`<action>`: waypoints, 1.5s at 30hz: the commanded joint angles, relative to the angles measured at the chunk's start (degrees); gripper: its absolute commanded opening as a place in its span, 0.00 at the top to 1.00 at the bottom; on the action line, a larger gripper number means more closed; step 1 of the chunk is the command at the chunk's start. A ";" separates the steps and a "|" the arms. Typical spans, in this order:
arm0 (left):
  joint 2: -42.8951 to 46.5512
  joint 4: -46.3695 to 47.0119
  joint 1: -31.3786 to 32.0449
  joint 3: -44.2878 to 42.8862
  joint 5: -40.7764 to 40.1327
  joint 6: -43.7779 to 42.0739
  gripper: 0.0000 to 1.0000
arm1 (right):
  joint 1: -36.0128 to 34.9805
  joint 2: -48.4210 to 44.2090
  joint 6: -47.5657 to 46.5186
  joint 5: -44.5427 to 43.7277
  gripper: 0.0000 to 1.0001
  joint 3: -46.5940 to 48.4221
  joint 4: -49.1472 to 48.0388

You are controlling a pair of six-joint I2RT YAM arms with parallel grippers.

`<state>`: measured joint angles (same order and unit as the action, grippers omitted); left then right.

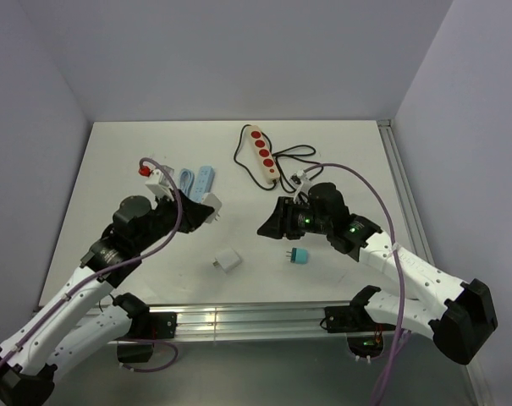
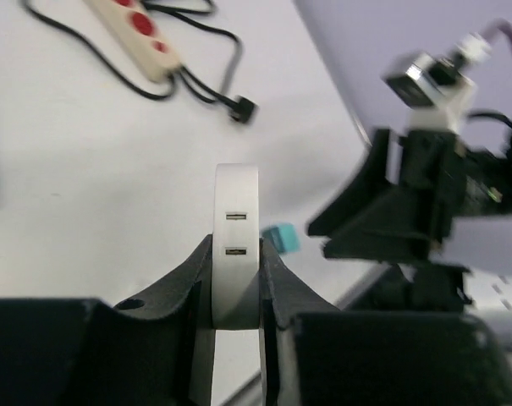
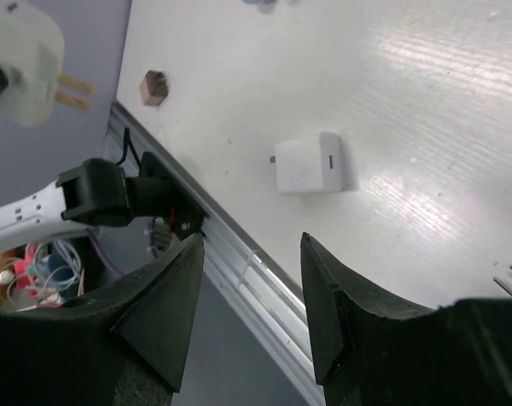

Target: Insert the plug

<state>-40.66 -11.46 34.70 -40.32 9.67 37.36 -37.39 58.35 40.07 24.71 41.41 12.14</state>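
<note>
My left gripper (image 1: pixel 203 211) is shut on a white plug (image 1: pixel 213 205) and holds it above the table's left half. In the left wrist view the plug (image 2: pixel 236 190) stands upright between the fingers (image 2: pixel 277 279), showing two small slots on its face. The right wrist view shows its brass prongs (image 3: pixel 74 91) at the top left. The cream power strip (image 1: pixel 262 154) with red sockets lies at the back centre, its black cord looping to the right. My right gripper (image 1: pixel 268 225) hovers mid-table, open, with nothing between its fingers (image 3: pixel 175 288).
A white charger cube (image 1: pixel 228 261) and a teal plug (image 1: pixel 297 256) lie near the front edge, both below the right gripper. Light blue items (image 1: pixel 196 179) sit at the left. A metal rail (image 1: pixel 239 320) runs along the front.
</note>
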 commanded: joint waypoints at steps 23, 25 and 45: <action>-11.99 6.09 -15.01 -4.87 -16.79 -4.84 1.00 | -0.93 54.66 12.92 0.25 0.28 33.02 -28.14; -11.20 7.24 -15.19 -3.28 -17.32 -4.49 1.00 | -1.02 56.60 13.19 0.69 0.28 35.13 -30.06; -8.03 5.31 -15.98 -4.77 -10.73 -3.97 1.00 | -4.36 69.97 15.38 -7.92 0.41 45.69 -24.54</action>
<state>-49.98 -7.20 18.94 -43.29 -2.61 33.82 -40.95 127.87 54.87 19.88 83.74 -12.25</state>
